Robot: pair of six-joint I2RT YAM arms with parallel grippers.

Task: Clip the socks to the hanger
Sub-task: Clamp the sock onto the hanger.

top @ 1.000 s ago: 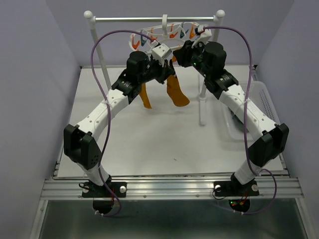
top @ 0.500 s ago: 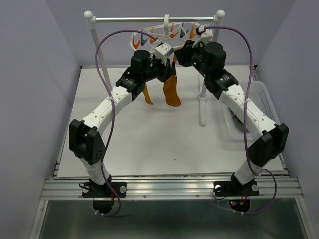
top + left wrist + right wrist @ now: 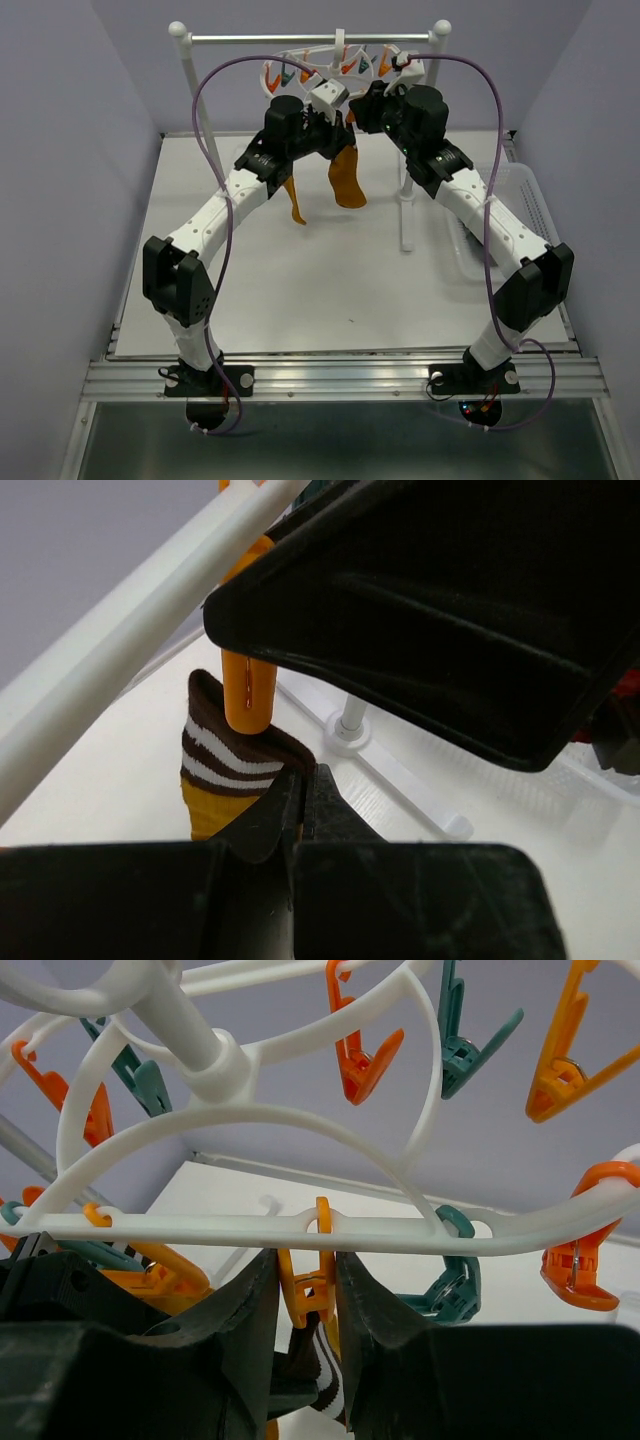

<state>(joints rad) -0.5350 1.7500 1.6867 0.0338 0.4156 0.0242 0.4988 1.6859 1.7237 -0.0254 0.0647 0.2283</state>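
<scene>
Up by the far rail [image 3: 310, 38], the left gripper [image 3: 300, 802] is pinched shut on the striped cuff of a mustard sock [image 3: 225, 765], held right at the tip of an orange clip [image 3: 247, 685] on the hanger [image 3: 200, 1226]. The right gripper [image 3: 305, 1295] presses that clip from both sides. I'd want the cuff pushed well into the clip's mouth before the squeeze is let go.

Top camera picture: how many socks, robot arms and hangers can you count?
Orange socks: 2
Robot arms: 2
Hanger: 1
Total: 5
</scene>
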